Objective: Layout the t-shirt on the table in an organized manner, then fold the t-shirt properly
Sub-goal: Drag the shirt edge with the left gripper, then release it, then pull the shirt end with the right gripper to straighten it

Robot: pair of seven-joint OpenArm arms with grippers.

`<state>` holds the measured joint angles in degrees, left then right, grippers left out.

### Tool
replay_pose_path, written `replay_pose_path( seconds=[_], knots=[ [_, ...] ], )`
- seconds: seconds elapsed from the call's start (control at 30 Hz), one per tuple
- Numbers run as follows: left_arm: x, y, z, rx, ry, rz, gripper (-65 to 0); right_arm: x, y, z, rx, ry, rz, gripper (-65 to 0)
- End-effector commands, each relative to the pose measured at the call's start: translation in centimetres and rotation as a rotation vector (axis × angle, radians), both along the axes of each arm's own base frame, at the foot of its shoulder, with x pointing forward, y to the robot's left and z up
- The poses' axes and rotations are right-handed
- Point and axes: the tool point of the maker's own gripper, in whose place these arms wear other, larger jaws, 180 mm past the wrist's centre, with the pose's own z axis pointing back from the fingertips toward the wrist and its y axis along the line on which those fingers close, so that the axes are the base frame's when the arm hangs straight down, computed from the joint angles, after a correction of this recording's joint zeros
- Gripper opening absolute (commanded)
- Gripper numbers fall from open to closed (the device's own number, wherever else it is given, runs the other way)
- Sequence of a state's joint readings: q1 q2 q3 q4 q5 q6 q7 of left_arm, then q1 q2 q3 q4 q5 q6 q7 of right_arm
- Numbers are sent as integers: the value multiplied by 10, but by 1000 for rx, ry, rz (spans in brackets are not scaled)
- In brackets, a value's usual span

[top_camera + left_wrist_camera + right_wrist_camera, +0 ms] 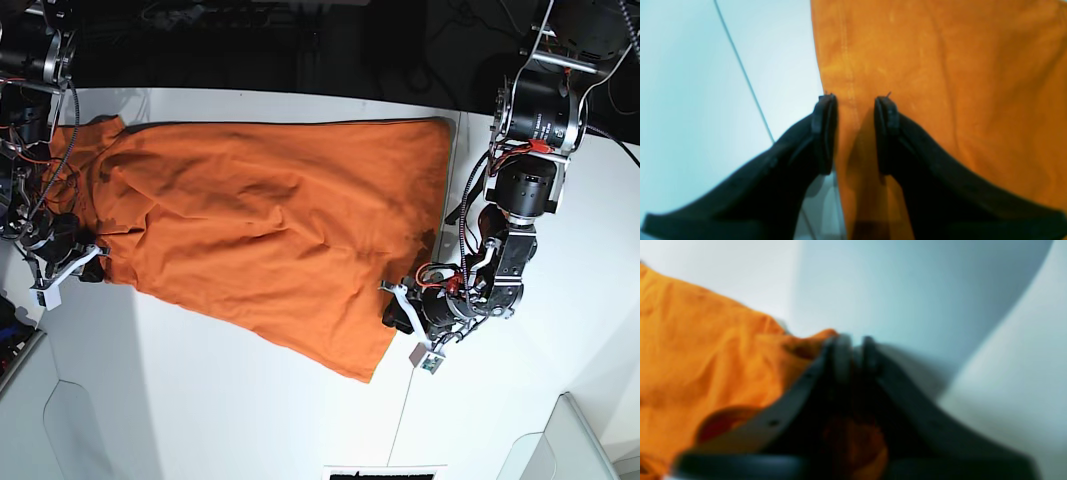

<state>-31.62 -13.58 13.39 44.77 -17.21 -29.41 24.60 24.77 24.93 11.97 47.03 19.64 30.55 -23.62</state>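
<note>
T-shirt (260,220) flat on table (250,410), right fingers (844,356) pinching its edge

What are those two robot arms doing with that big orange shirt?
They are getting the orange t-shirt ready to fold on the white table. The shirt lies spread out but still wrinkled and a bit crooked. The right gripper has pinched shut at one end of the shirt, with orange cloth showing between its jaws. The left gripper sits open over the other end, one finger at the shirt's edge and the other on the cloth, not pinching yet. No fold has been made.
</note>
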Motion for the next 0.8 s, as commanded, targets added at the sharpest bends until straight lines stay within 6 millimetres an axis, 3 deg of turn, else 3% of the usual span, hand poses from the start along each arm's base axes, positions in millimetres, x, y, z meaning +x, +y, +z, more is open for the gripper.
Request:
replay_pose_path(
  seconds=[0.0,0.13,0.4,0.5,0.6,0.67,0.77],
  knots=[
    [6,18,7,50,6,12,-426,13,-6,20,-20,-49,13,-650],
    [-2,51,2,92,31,45,-426,24,-9,41,-40,-125,19,-650],
    [-14,95,-3,134,61,94,-426,56,5,143,-134,-400,89,-650],
    [-22,105,-8,133,91,110,-426,56,14,163,-153,-423,117,-650],
    [-29,111,-11,133,106,109,-426,51,18,154,-140,-361,126,-650],
    [-33,107,-11,97,113,82,-426,46,10,139,-145,-310,82,-628],
    [-35,97,-8,33,116,52,-426,33,-6,109,-154,-226,-2,-368]
  ],
)
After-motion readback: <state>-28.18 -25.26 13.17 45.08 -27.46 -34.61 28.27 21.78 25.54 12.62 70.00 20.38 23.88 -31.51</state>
